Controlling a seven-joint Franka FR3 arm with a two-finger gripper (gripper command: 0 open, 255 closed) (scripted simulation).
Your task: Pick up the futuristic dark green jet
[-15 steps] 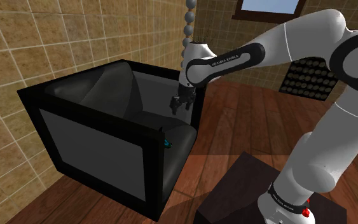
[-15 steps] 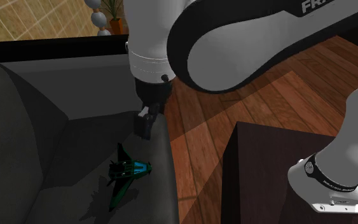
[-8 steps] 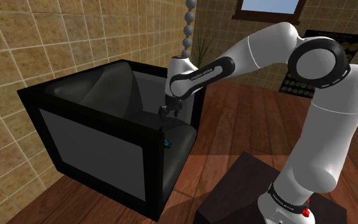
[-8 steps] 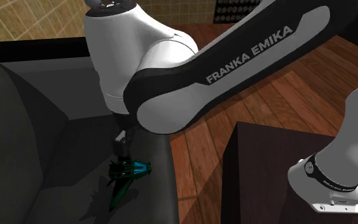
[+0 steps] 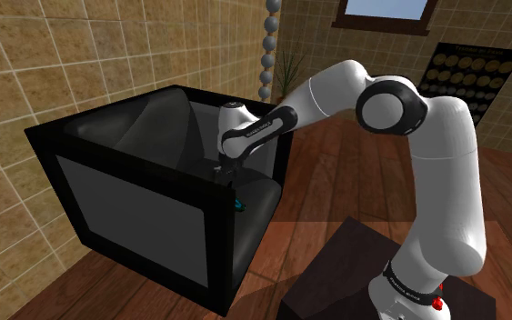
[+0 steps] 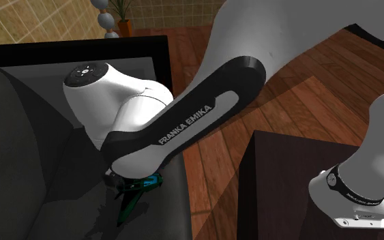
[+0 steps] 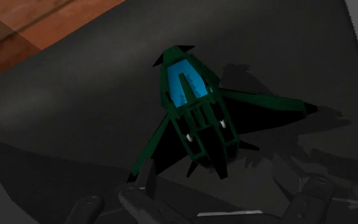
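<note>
The jet (image 7: 196,114) is a small dark green toy plane with a bright blue canopy. It lies flat on the dark seat cushion (image 7: 69,121) of a black armchair (image 5: 135,195). My gripper (image 7: 225,202) is open and hovers just above the seat. Its two black fingers stand wide apart behind the jet's tail and touch nothing. In the shoulder view the gripper (image 5: 224,175) hangs low inside the chair, a little beyond the jet's blue tip (image 5: 238,204). In the second exterior view my white hand and forearm (image 6: 149,129) cover much of the jet (image 6: 141,188).
The armchair's black armrests (image 5: 222,195) and backrest (image 5: 154,118) wall in the seat on three sides. A wooden floor (image 5: 354,173) lies past the chair's open front. The dark stand (image 6: 286,177) is close by. Tiled walls (image 5: 26,73) rise behind the chair.
The arm has swung down and across into the chair. The gripper has dropped from higher above the seat to just over the seat by the jet. The jet has not moved.
</note>
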